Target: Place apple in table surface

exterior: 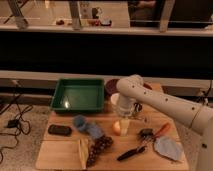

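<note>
— What lies left of the fingers?
— Farthest left and behind them is a green tray. Nearer, on the table, are a dark flat thing and a blue cloth. Left and in front of the fingers lie grapes.
— And the apple?
— The apple sits on the table right at the left side of the fingers, level with their tips. Touching or just apart, I cannot tell. It looks round, so no long axis shows, and which way it points I cannot tell.
— The gripper?
— The gripper hangs tips-down from the white arm, fingers released and clasping nothing.
— Right of them?
— In front and right is a black-handled tool, to the right orange-handled pliers, and farthest right a grey cloth.
</note>
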Robot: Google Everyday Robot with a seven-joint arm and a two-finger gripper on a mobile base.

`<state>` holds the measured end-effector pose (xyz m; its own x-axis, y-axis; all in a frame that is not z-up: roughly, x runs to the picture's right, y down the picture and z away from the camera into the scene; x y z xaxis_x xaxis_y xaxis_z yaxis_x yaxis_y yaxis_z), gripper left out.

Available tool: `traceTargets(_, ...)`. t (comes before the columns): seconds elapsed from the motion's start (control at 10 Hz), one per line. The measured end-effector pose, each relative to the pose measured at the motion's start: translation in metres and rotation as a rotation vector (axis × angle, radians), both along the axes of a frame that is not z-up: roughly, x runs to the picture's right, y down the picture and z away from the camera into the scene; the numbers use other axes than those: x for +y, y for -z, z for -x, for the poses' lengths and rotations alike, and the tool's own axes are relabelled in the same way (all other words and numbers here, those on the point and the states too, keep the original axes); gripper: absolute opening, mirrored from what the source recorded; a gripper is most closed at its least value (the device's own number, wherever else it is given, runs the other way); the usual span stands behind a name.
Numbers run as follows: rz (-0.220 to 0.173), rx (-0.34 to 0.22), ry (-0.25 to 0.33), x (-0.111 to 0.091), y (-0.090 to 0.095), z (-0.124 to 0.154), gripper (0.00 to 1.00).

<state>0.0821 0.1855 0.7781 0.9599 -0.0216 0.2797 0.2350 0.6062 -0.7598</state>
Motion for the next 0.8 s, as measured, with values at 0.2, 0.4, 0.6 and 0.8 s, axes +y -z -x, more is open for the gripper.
traceTargets(0.2,0.001,0.004,0.002,0.003,-0.001,-0.005,0.8)
traceTargets(0.4,0.003,0.008,0.021,0.009,-0.002,-0.007,0.8)
traceTargets(0.6,0.007,0.011,0.032,0.014,-0.006,-0.006,0.8)
traceTargets(0.8,0.029,0.007,0.034,0.018,-0.01,-0.006,0.8)
